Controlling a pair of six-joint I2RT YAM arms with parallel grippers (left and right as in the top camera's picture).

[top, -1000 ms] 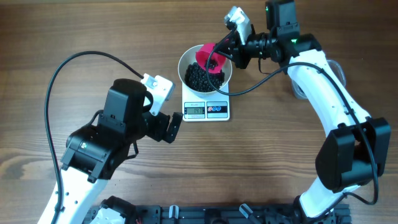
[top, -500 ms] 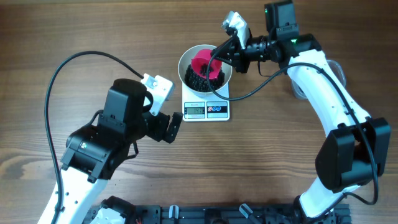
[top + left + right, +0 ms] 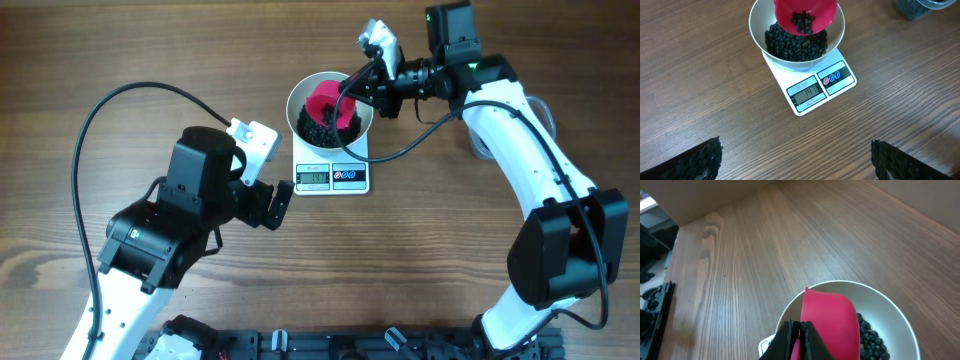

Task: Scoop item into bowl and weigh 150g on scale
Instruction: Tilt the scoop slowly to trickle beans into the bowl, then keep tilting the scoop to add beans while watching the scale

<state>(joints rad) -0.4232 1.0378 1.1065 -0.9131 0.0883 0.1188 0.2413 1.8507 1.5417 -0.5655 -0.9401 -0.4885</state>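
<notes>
Beans (image 3: 790, 45) lie heaped in the white bowl (image 3: 292, 105), just above the middle of the overhead frame. The bowl sits on the small white scale (image 3: 332, 177), whose display (image 3: 806, 92) shows digits that look like 147. A pink scoop (image 3: 328, 102) hangs tilted over the bowl with its mouth turned down, and a few beans sit at its lip. The right jaws are clamped together on the scoop's handle (image 3: 796, 347), just to the upper right of the bowl, so the heap lies below and to the left of them. The left jaws stand wide apart and hold nothing. They hover over the wooden surface (image 3: 120, 50), to the lower left of the scale and clear of it. A clear tub (image 3: 920, 7) of beans shows in the left wrist view's upper right corner.
</notes>
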